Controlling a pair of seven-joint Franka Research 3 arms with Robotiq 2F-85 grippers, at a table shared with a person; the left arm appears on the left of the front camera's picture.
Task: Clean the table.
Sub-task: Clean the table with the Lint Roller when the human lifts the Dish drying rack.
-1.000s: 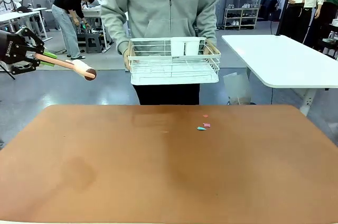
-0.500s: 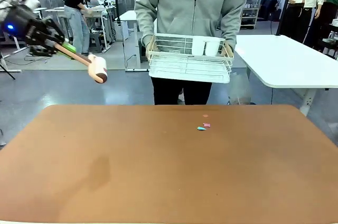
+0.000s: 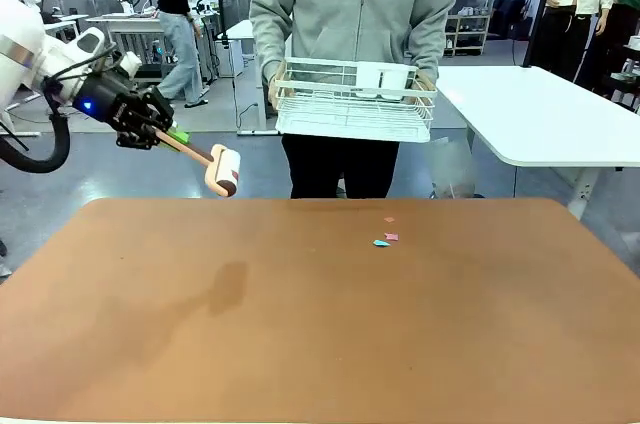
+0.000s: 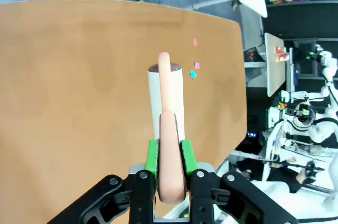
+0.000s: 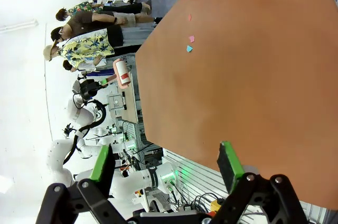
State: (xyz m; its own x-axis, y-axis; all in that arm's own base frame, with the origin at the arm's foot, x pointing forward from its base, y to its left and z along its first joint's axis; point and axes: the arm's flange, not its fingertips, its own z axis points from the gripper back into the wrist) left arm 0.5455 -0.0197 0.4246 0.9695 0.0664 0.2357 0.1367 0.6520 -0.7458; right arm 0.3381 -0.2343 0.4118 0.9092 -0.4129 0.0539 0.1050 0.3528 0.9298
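Peach roller (image 3: 222, 170), clamped in left claw (image 3: 172, 136), now nearer table (image 3: 320, 324); right claw (image 5: 165, 147) apart.

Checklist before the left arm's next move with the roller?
1. Grip: left gripper shut on the peach-handled lint roller with a white roll: ok.
2. Roller raised off the matte reddish-brown table: ok.
3. Targets located: small pink, red and teal paper scraps near the far edge: ok.
4. Nothing lies between roller and scraps: ok.
5. Person's white wire rack held off the table: ok.
6. Roll surface sticky: cannot tell.
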